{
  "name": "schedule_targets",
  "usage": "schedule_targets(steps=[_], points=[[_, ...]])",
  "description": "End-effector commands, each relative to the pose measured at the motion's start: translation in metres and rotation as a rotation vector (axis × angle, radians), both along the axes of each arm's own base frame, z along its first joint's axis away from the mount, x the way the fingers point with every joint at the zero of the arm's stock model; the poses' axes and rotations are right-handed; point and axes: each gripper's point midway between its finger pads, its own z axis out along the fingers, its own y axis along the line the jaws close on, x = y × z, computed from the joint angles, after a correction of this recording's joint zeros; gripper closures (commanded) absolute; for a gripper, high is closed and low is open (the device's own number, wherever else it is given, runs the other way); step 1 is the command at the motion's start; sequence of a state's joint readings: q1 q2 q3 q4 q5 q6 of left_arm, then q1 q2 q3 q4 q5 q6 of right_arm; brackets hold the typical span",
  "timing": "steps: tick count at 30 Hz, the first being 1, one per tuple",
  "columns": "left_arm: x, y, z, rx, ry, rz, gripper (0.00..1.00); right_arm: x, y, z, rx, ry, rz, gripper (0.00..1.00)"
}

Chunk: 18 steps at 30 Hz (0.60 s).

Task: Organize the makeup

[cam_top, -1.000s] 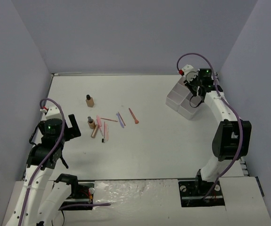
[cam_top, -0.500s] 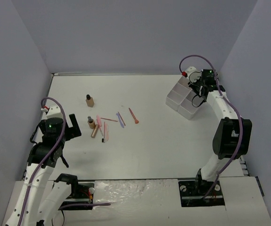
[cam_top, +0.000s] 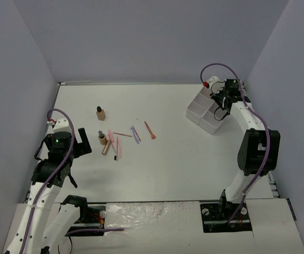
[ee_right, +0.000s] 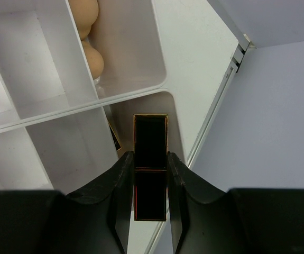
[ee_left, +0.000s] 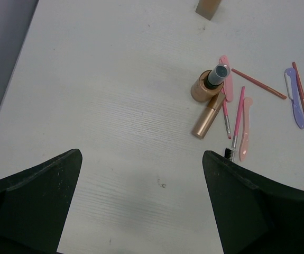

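Two tan bottles (cam_top: 100, 112), two beige sponges (ee_right: 91, 61), one gold tube (ee_left: 207, 116), two black lipsticks (ee_right: 150, 138), roughly eight thin pencils (ee_left: 238, 119), one tray (ee_right: 25, 63).

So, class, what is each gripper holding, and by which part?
Right gripper: black-and-gold lipstick, jaws clamped on the sides of its near half. Left gripper: nothing, open.

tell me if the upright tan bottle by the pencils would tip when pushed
Probably, if pushed high: the tan bottle stands upright, taller than its base is wide. Once down, its round body would likely roll.
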State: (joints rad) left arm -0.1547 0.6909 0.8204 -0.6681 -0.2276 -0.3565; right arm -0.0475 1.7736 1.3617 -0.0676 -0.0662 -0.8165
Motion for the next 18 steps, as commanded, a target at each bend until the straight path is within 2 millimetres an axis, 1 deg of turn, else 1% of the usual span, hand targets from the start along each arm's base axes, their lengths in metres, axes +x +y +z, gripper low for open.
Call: schedule_targets(steps=[1, 3, 6, 12, 14, 16, 18], points=[[0.013, -0.001, 0.023, -0.016, -0.077, 0.008, 0.03, 0.013, -0.008, 0.021, -0.017, -0.079, -0.018, 0.74], [0.012, -0.001, 0.023, -0.016, -0.075, 0.008, 0.03, 0.014, -0.008, 0.021, -0.015, -0.081, -0.019, 0.69], [0.013, -0.001, 0.022, -0.016, -0.075, 0.008, 0.03, 0.013, -0.007, 0.024, -0.01, -0.088, -0.017, 0.52], [0.014, -0.002, 0.022, -0.018, -0.073, 0.002, 0.03, 0.014, -0.001, 0.041, 0.027, -0.141, -0.017, 0.44], [0.014, -0.005, 0.021, -0.028, -0.069, -0.012, 0.03, 0.012, 0.003, 0.059, 0.053, -0.184, -0.014, 0.41], [0.016, -0.008, 0.018, -0.037, -0.063, -0.022, 0.03, 0.011, 0.01, 0.075, 0.097, -0.225, -0.024, 0.37], [0.017, -0.015, 0.016, -0.058, -0.054, -0.05, 0.03, 0.007, 0.021, 0.105, 0.177, -0.294, -0.036, 0.31]])
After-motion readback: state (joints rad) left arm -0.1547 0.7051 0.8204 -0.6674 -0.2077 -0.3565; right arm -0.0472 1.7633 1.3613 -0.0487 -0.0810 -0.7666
